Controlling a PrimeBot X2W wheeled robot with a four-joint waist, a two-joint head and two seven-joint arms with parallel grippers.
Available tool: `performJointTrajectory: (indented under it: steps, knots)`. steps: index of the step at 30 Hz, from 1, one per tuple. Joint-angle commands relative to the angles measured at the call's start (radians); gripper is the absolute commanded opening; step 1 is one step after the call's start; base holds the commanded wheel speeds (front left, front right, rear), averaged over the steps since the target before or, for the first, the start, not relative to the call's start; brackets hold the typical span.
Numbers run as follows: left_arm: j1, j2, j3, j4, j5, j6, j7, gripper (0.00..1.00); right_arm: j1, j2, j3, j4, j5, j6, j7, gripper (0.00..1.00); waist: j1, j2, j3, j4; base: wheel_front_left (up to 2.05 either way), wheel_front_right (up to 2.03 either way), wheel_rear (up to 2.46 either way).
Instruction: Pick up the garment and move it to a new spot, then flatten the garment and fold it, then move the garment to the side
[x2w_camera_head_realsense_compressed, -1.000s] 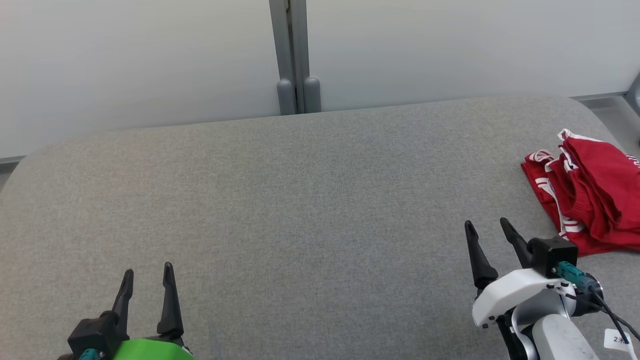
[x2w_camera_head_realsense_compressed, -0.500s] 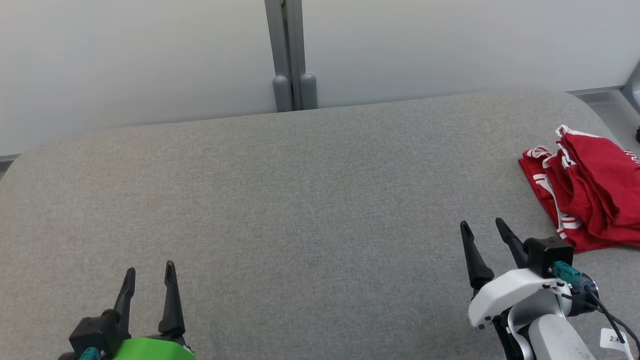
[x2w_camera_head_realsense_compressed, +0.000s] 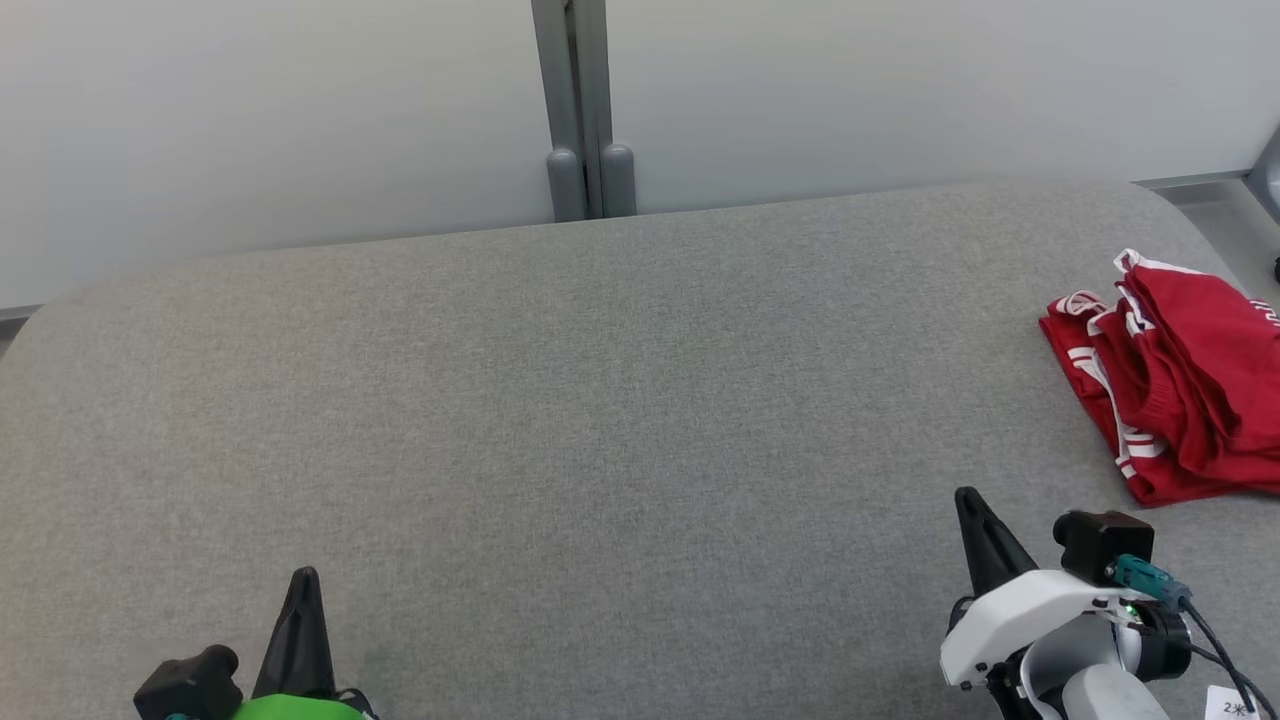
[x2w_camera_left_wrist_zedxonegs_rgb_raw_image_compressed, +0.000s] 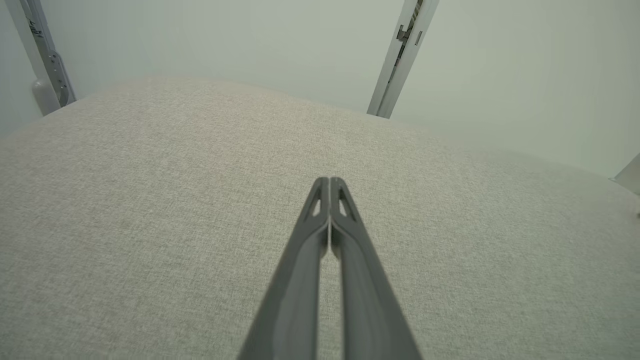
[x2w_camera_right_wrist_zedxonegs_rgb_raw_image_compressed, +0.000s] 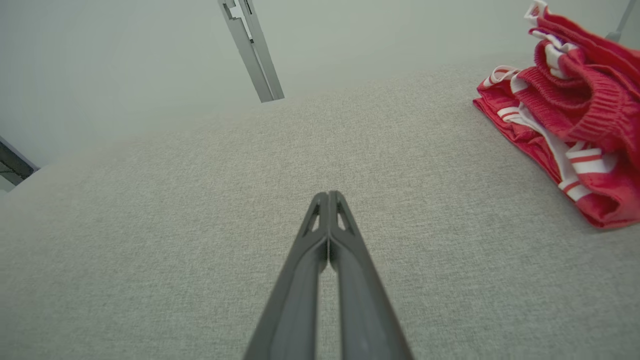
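The red garment with white stripes lies folded near the right edge of the grey fabric-covered table. The left gripper and right gripper are fully closed and empty, apart from it. The task looks finished.

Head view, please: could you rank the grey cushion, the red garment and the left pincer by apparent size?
1. grey cushion
2. red garment, cut off by the picture's right edge
3. left pincer, shut; it is nearest the camera, so its true size is unsure
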Motion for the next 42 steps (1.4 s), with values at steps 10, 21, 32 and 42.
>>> performJointTrajectory:
  steps: [10,21,32,42]
  knots:
    - [-0.040,0.004,0.014,-0.025,-0.200,-0.007,0.048,0.00,-0.020,-0.003,-0.023,-0.038,0.211,0.000,0.029,0.00,0.0000,0.0000,0.002,0.003,0.00,0.00,0.00]
    - [-0.060,0.005,0.025,-0.031,-0.366,-0.012,0.093,0.00,-0.021,-0.002,-0.041,-0.054,0.388,0.000,0.057,0.00,0.0000,0.0000,0.005,0.007,0.00,0.00,0.00]
    - [-0.078,0.006,0.035,-0.035,-0.514,-0.016,0.135,0.00,-0.022,-0.002,-0.059,-0.066,0.543,0.000,0.083,0.00,0.0000,0.0000,0.007,0.010,0.00,0.00,0.00]
    - [-0.093,0.007,0.044,-0.038,-0.633,-0.019,0.169,0.00,-0.023,-0.002,-0.073,-0.076,0.669,-0.001,0.104,0.00,0.0000,0.0000,0.009,0.013,0.00,0.00,0.00]
